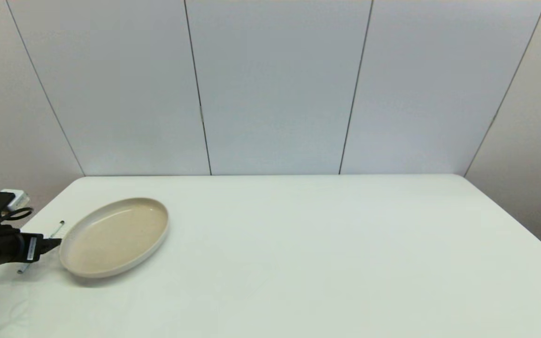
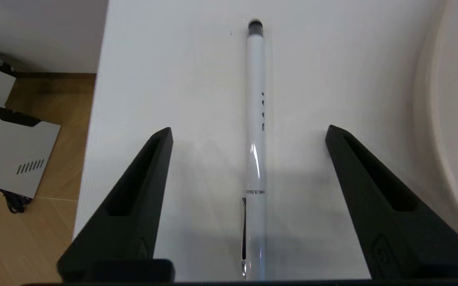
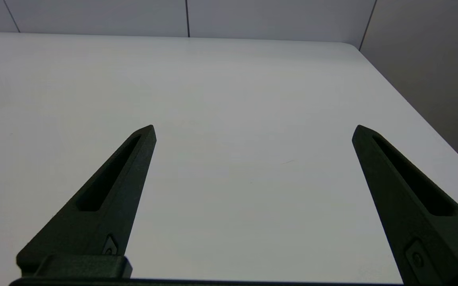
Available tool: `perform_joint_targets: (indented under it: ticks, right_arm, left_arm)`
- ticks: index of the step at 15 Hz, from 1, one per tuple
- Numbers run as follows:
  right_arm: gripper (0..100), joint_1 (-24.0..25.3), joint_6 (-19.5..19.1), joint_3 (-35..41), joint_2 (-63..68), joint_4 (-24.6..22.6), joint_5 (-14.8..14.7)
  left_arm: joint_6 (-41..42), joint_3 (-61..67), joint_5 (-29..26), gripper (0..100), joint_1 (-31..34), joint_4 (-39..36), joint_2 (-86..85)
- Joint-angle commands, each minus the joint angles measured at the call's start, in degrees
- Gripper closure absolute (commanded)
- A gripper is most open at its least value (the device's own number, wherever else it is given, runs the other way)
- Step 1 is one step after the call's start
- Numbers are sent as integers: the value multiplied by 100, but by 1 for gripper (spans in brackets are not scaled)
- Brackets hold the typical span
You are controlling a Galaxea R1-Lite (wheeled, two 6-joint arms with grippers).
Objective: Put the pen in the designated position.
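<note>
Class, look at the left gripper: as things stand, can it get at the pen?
Probably yes. The left gripper is open, its fingers straddling the pen, which lies flat on the table. The oval dish sits beside it, clear of the fingers.

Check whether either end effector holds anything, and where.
Nothing is held. The left end effector is open astride the pen, untouched; the right end effector is open.

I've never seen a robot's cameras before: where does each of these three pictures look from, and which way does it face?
Head view: from the robot's head, forward and down at the white table; the left tool shows beside the beige dish.
Left wrist view: behind the left tool, open astride the pen lying on the table.
Right wrist view: behind the open right tool, over bare tabletop, facing the far wall.
Shared: head and left wrist views both show pen and dish.
</note>
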Motion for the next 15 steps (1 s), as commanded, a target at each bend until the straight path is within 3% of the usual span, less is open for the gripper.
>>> perform_joint_targets:
  ticks: [1,15]
  right_arm:
    - [0,0,-2,1,6,-2,2]
    - [0,0,-2,1,6,-2,2]
  left_arm:
    - [-7,-36,16,0,5,-134,-123]
    - [-815,-783,517,0,-4,-107,-1538]
